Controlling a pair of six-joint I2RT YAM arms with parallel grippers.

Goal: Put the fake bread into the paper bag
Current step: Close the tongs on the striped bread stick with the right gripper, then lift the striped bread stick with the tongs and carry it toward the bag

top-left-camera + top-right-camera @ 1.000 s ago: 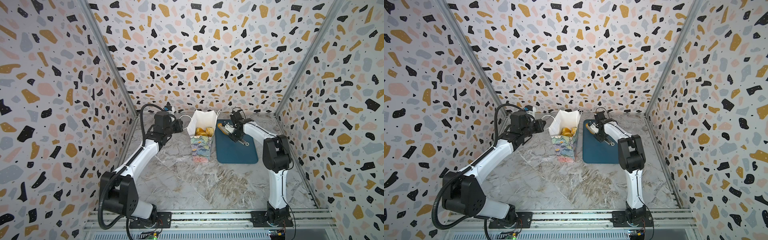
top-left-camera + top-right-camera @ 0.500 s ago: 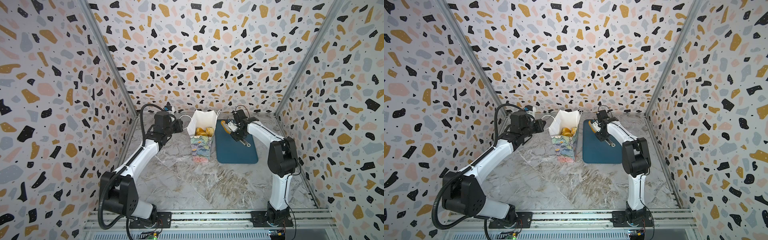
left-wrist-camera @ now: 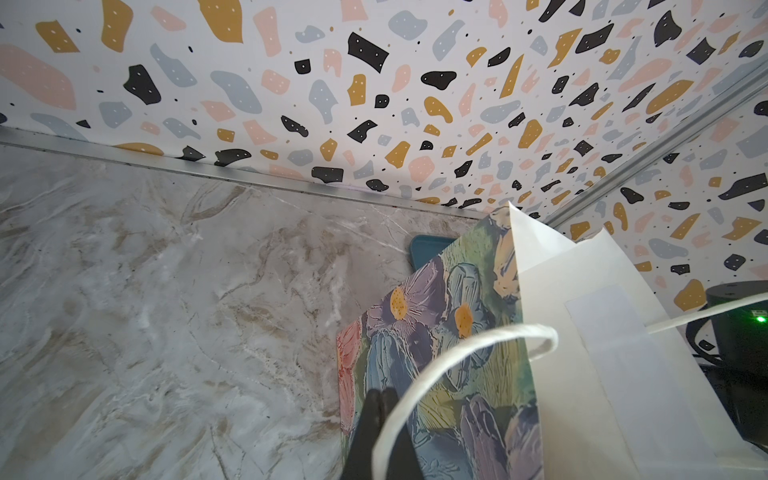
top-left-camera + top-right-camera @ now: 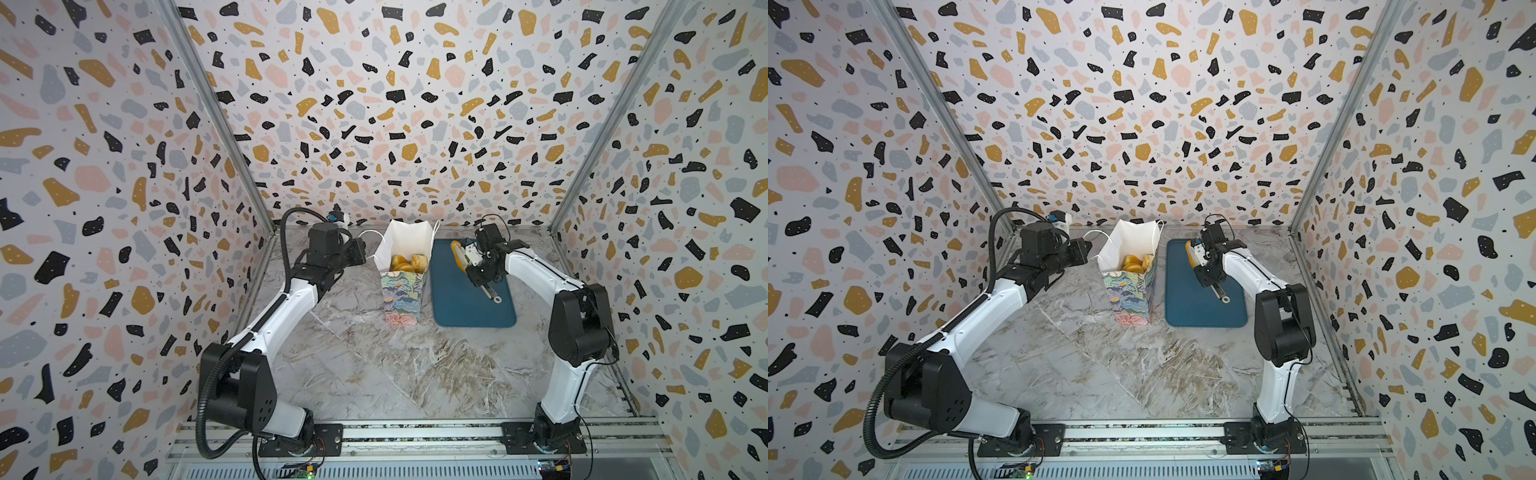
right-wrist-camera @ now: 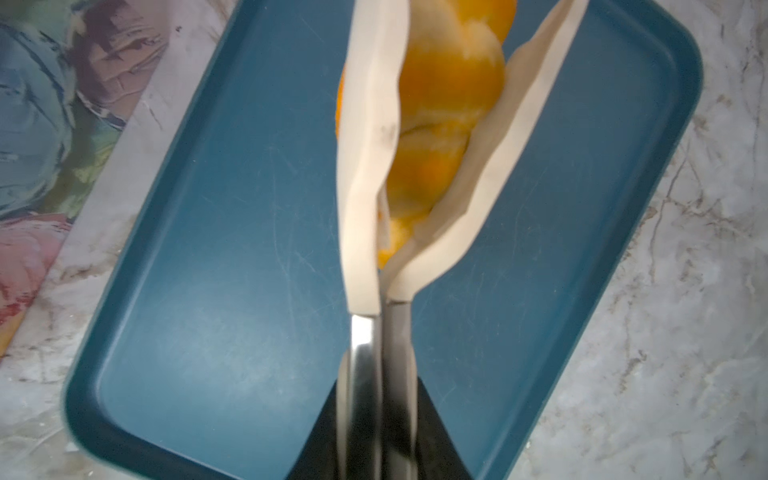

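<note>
Right wrist view: right pincer [image 5: 376, 419] closed on tongs [image 5: 365, 174], whose blades clamp fake bread [image 5: 451, 87] ahead of it

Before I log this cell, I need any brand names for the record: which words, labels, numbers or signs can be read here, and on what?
None can be read.
Flower-printed paper bag: painted pattern only; the pale rectangular patch inside it is blank.
Dark teal rectangular tray: no lettering.
Small circuit board at the near edge: too small to read.
</note>
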